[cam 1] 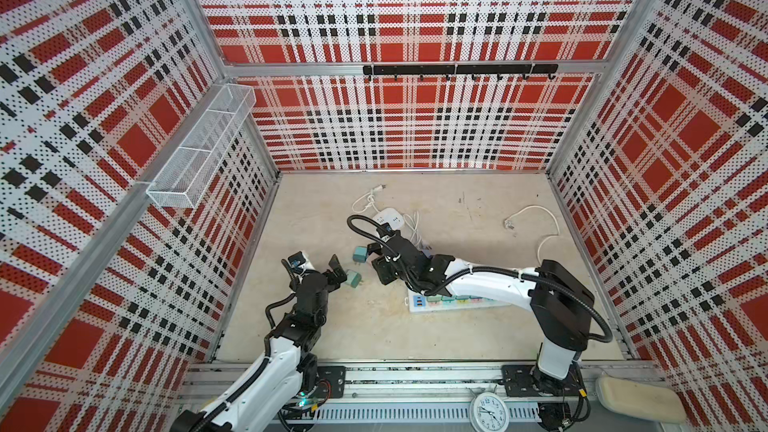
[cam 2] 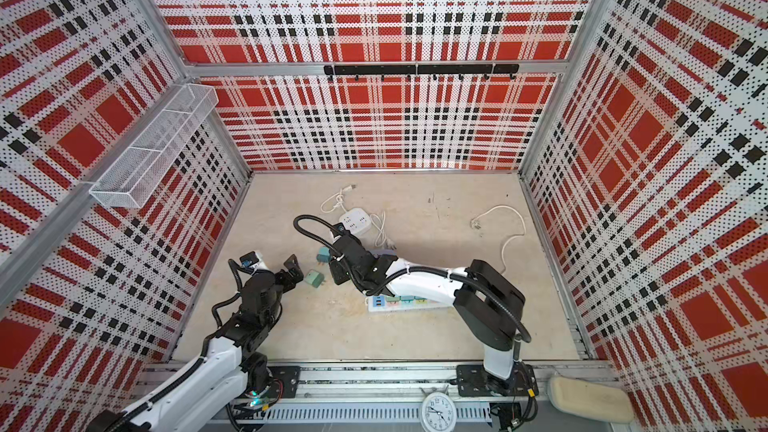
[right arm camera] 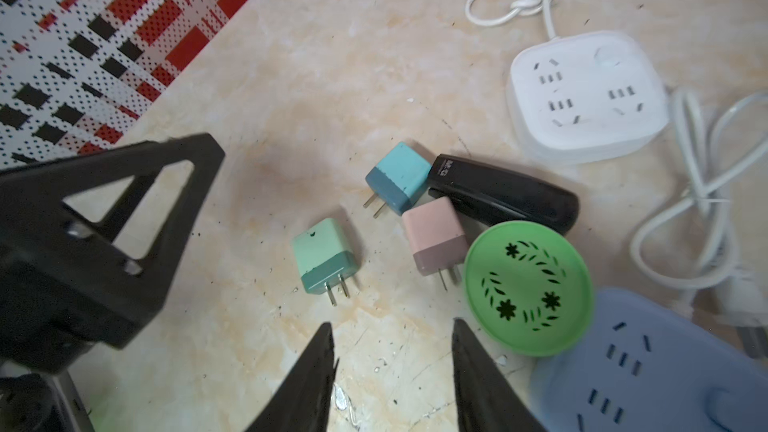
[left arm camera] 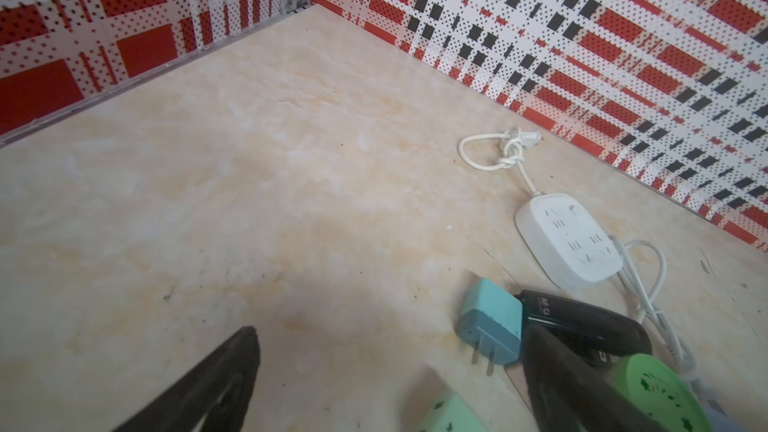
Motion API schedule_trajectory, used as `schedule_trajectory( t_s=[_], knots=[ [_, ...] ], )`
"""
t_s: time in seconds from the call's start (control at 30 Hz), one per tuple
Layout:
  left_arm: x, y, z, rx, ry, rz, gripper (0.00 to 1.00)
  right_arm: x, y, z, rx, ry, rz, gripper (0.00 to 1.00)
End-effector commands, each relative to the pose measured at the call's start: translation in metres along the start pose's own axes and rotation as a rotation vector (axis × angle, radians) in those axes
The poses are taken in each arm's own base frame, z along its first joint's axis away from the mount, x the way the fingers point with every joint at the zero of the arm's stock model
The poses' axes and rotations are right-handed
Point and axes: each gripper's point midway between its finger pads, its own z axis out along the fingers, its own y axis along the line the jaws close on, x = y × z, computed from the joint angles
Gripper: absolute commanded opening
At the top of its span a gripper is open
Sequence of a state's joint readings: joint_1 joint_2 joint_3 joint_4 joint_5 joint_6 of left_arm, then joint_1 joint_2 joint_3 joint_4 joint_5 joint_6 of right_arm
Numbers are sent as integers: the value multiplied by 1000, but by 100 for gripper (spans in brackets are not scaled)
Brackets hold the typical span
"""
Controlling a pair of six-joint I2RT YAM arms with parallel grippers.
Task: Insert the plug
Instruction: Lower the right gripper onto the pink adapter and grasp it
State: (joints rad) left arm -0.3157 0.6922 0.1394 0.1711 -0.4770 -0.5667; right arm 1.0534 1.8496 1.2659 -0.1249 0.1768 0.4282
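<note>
At lower centre the right gripper (right arm camera: 390,326) stands half-open, empty. Just beyond lies the mint-green plug (right arm camera: 324,257), prongs toward it, unobstructed. The pink plug (right arm camera: 435,234), blue plug (right arm camera: 398,178) and black stapler (right arm camera: 503,197) crowd further right, with the white power strip (right arm camera: 586,93) at upper right. The left gripper (left arm camera: 392,332) gapes wide, empty.

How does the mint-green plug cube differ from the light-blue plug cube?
The mint-green plug cube has a dark-green prong end, the light-blue plug cube a dark-blue one. The green one lies apart; the blue one lies beside the black stapler. Both lie flat, two-pronged, unheld.
</note>
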Motion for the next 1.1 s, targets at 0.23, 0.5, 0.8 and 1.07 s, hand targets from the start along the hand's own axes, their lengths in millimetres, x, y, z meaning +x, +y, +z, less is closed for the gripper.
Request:
schedule_trajectory(
  t_s=[0.23,0.5,0.8,1.07],
  knots=[
    [-9,17,-4,-66,-43,-69,100,23,1,38,36,110,-23,47],
    [-8,16,-2,-64,-29,-64,99,27,-24,53,185,140,-54,60],
    [-7,14,-2,-58,-24,-62,99,30,-31,83,122,159,-33,71],
    [-6,15,-1,-61,-22,-62,99,27,-39,98,135,165,-63,78]
  ],
)
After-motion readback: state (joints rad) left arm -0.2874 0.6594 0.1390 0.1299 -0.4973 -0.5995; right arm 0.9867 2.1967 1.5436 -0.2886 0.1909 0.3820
